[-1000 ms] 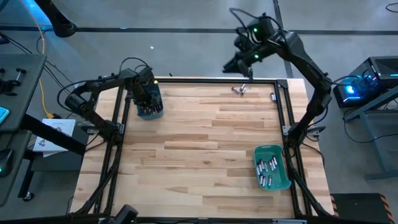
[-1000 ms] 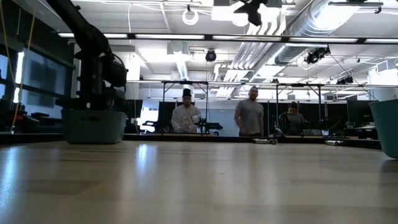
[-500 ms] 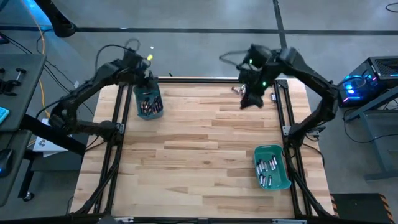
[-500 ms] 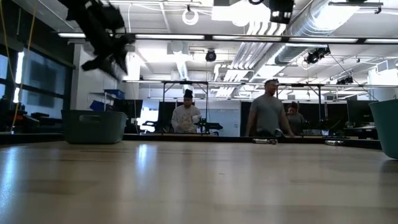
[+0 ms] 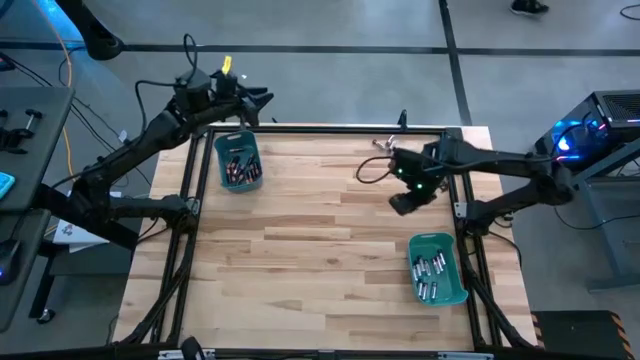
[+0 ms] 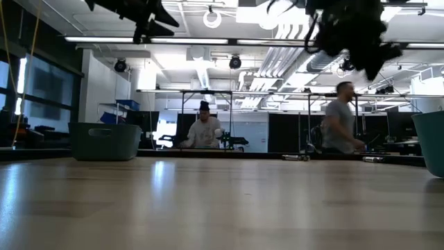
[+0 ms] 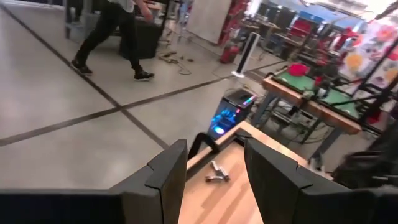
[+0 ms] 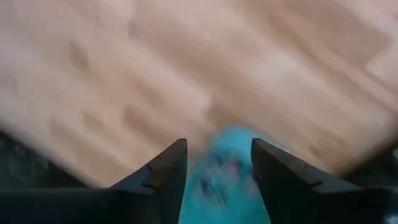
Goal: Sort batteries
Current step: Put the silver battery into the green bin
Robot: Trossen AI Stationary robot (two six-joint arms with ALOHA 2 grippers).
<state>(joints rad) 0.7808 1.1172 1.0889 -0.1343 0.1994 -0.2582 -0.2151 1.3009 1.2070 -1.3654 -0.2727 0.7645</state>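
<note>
Left tool released above teal bin — right tool likewise, empty — no legible writing.

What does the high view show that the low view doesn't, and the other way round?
Only the high view shows inside the bins: dark batteries in the far-left bin, silvery batteries in the near-right bin, and the wooden table laid out from above. Only the low view shows people in the room behind. Both show the left gripper raised beyond the far-left bin, the right gripper over the table's right side, and loose batteries at the far edge.
</note>
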